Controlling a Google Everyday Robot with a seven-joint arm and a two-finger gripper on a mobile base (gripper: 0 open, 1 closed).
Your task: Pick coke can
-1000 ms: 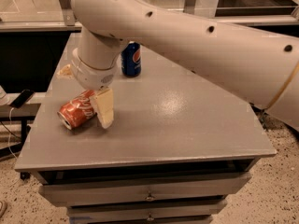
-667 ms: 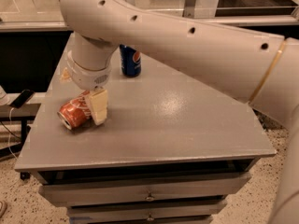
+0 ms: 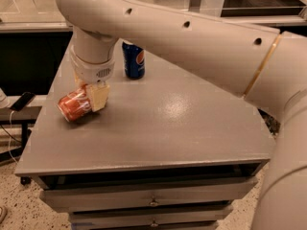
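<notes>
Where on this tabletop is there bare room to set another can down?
The right half of the table, from the Pepsi can to the front edge, is bare. The left side is crowded: the gripper sits over the coke can lying there.

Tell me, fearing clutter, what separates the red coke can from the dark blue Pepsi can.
Camera view: only the cream hand, beside the red coke can; then bare grey tabletop to the blue Pepsi can.
</notes>
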